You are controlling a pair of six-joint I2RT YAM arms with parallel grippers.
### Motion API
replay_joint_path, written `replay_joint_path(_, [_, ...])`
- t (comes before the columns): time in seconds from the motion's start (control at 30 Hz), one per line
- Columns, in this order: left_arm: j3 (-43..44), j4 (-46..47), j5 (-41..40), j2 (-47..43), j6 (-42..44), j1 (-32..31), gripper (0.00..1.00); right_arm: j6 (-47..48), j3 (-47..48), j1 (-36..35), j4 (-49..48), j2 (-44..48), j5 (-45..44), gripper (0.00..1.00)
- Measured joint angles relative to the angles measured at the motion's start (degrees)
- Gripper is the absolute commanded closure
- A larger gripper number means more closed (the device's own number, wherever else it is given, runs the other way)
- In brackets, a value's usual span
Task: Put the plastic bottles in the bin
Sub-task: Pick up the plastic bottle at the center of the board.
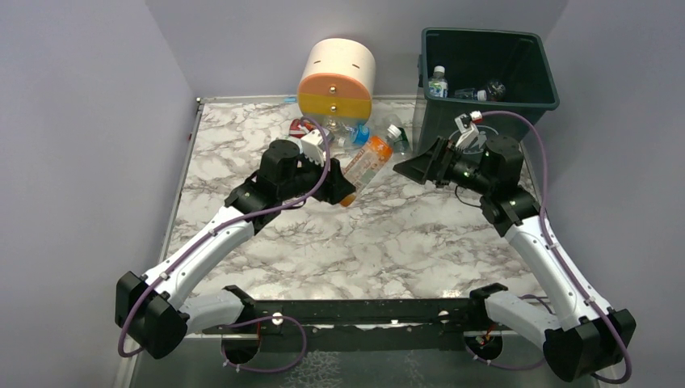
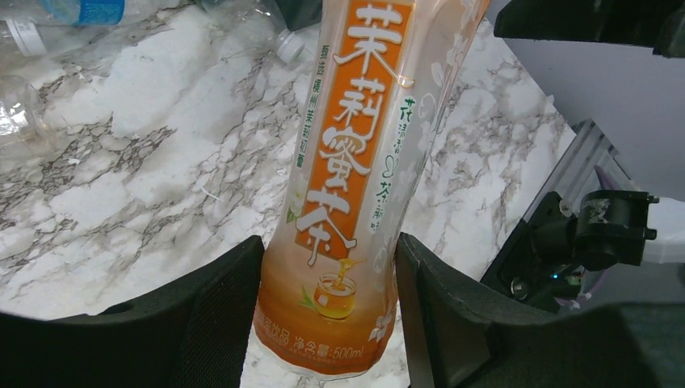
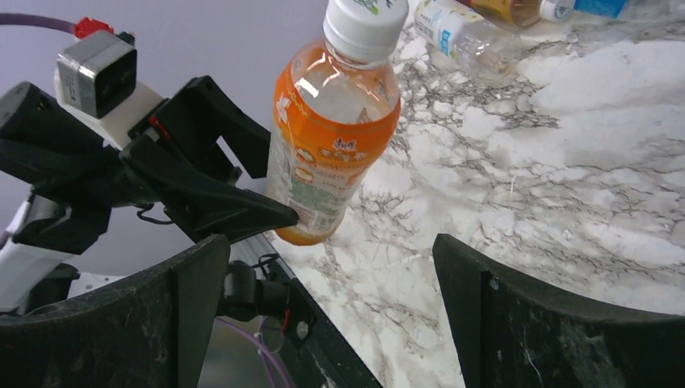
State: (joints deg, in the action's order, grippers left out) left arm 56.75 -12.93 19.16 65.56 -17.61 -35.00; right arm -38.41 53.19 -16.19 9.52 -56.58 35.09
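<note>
Fingers (image 2: pixel 218 315) of the left gripper (image 2: pixel 327 271) pinch the orange bottle (image 2: pixel 355 162) near its base. They hold it tilted above the table (image 1: pixel 388 234), cap toward the right gripper (image 1: pixel 412 168), whose jaws are spread wide and hold nothing.

The bottle looks like thin plastic under a glossy sleeve. It is probably light, and it may dent under a hard squeeze or swing when held so low. A hold around the mid-body, below the shoulder, seems safest.

The left wrist view shows the label and the grip up close, but not the cap. The right wrist view shows the white cap (image 3: pixel 365 24) and how low the hold sits. Only the top view shows the bin (image 1: pixel 517 105), far right behind the right arm, with bottles (image 1: pixel 438 82) already in it. It also shows loose bottles (image 1: pixel 355 133) lying by the round drawer unit (image 1: pixel 337 77).
</note>
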Motion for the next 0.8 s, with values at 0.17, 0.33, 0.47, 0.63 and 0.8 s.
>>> replay_joint_path(0.17, [-1.22, 1.2, 1.11, 0.0, -1.57, -0.02, 0.39, -3.34, -0.17, -0.7, -4.98, -2.49, 0.42, 0.01])
replay_joint_path(0.33, [-1.42, 1.77, 1.44, 0.0, -2.32, -0.02, 0.39, -4.7, -0.09, -2.47, -7.8, -5.03, 0.31, 0.0])
replay_joint_path(0.47, [-1.42, 2.38, 1.66, 0.0, -2.56, 0.0, 0.39, -5.07, 0.59, -4.98, -8.57, -7.61, -0.57, 0.0])
replay_joint_path(0.63, [-1.42, 2.56, 2.29, 0.0, -2.78, 0.0, 0.39, -5.14, 0.92, -7.41, -9.53, -9.22, -2.99, 0.0])
replay_joint_path(0.8, [-1.42, 2.56, 2.45, 0.0, -2.84, 0.0, 0.39, -5.31, 1.62, -8.39, -10.82, -10.64, -5.07, 0.0])
